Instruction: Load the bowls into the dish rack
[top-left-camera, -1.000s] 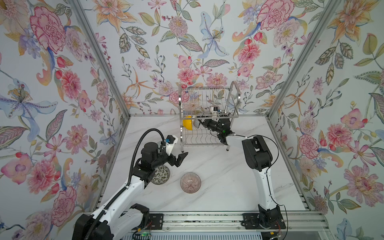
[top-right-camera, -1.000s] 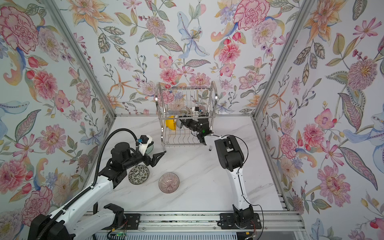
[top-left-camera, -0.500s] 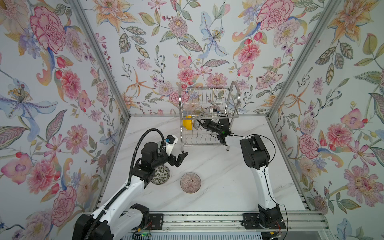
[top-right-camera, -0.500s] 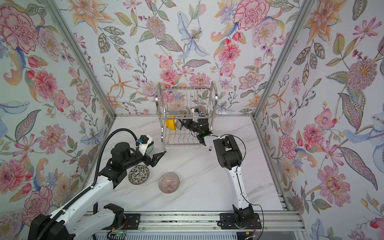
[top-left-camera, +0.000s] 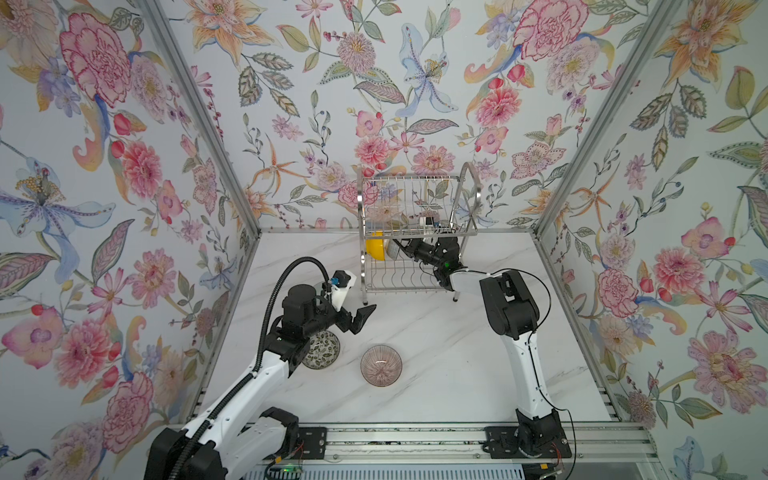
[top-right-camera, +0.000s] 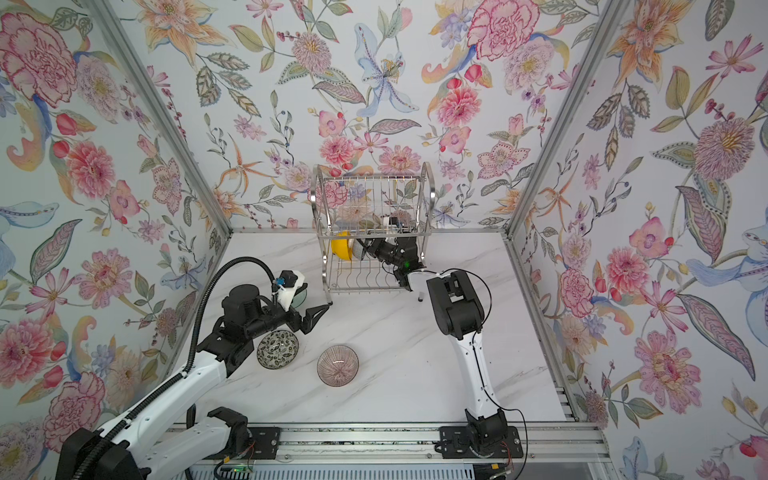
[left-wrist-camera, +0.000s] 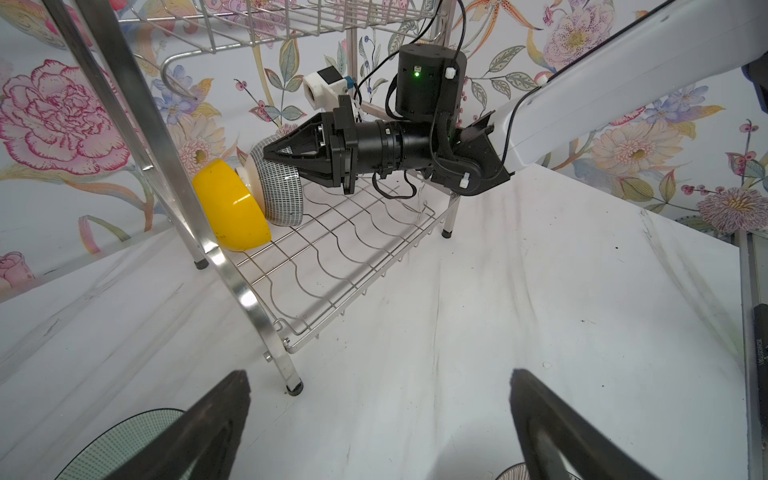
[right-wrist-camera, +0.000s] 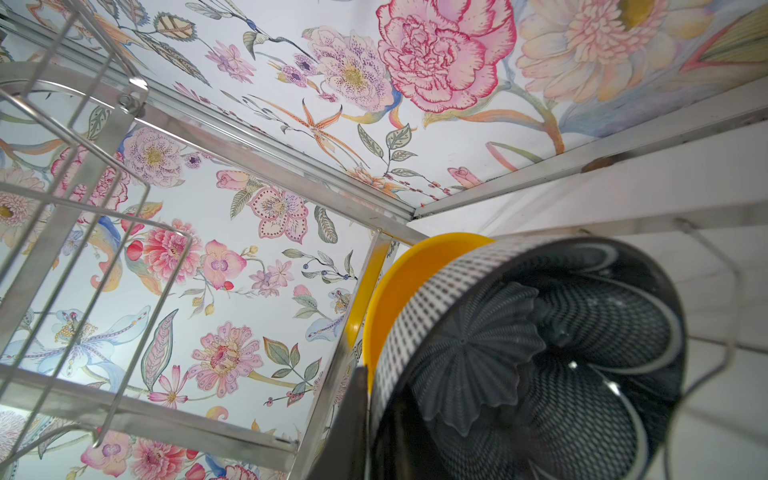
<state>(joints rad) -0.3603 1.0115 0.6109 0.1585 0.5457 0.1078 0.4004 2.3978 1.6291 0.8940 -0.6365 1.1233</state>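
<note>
- The dish rack (top-left-camera: 395, 279) enclosed the right claw (left-wrist-camera: 269, 153) along its lower shelf; the step looked like seating a second bowl.
- The right claw was pinched on the rim of the navy bowl (left-wrist-camera: 279, 189); next it likely had to release and back straight out, clear of the wires.
- The left claw (top-left-camera: 362, 318) hung spread wide, empty.
- The navy bowl, petal-patterned inside and checked outside, stood on edge at the right claw's tips, with the yellow bowl (left-wrist-camera: 228, 208) just beyond.
- The pink bowl (top-left-camera: 381, 365) and speckled bowl (top-right-camera: 277, 350) lay near the left claw.
</note>
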